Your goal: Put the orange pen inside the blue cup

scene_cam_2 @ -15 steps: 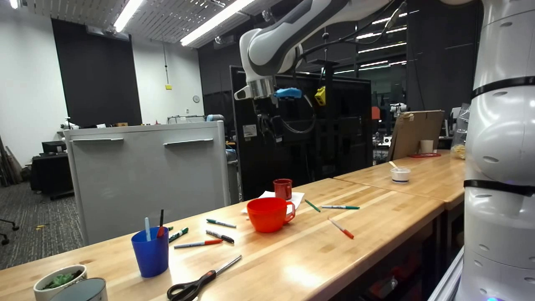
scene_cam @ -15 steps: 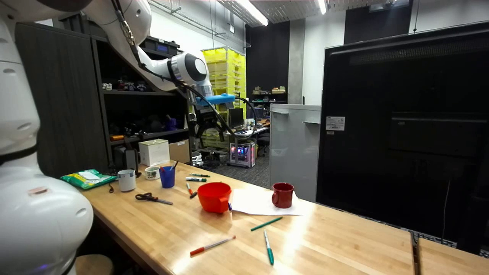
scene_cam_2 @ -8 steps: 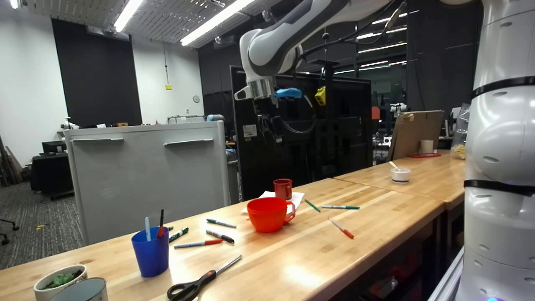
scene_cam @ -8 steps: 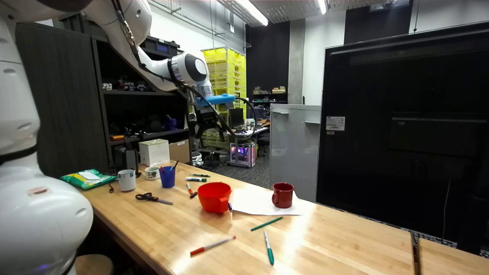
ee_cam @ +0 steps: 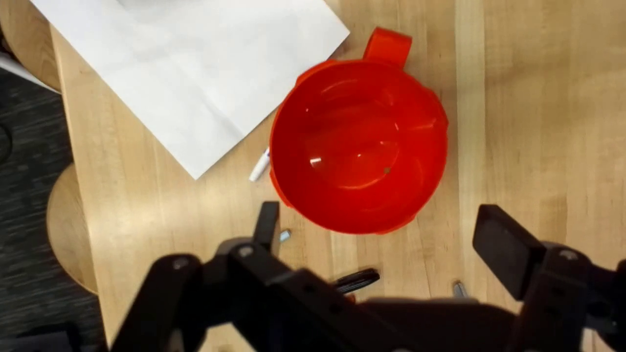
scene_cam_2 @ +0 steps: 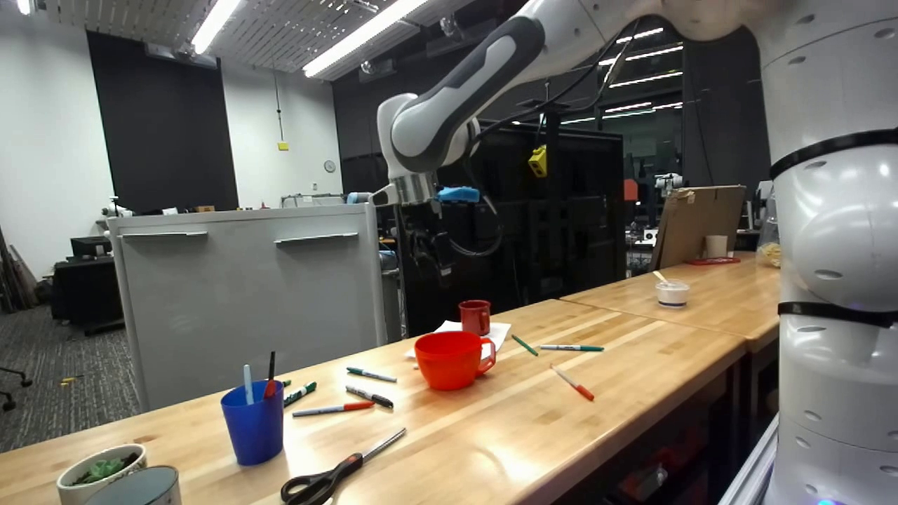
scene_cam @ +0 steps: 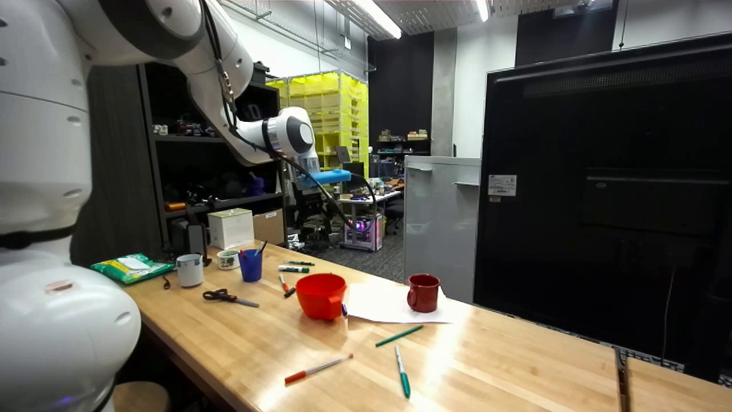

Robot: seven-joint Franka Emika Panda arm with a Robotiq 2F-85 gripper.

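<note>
In an exterior view, the grey-barrelled orange pen (scene_cam_2: 333, 409) is being borne by the wooden table (scene_cam_2: 428, 452), at three o'clock from the blue cup (scene_cam_2: 254, 431). The gripper (ee_cam: 381, 232) is being held agape below striplights (scene_cam_2: 360, 35).

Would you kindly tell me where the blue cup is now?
In an exterior view, the blue cup stands at the lower left, between the potted plant on its left and the scissors on its right.

Pale wooden table (scene_cam_2: 456, 449), smooth and shiny with bright reflections. Along its edge farthest from the glossy white robot (scene_cam_2: 842, 231), creased matt paper (ee_cam: 205, 73), bearing a shiny, glazed-looking dark red cup (scene_cam: 424, 294). Further in from that edge: a red bowl (scene_cam_2: 447, 363), glossy plastic by its look; a blue cup (scene_cam_2: 254, 431), smooth and plastic-looking; metal-bladed scissors (scene_cam_2: 349, 464).
</note>
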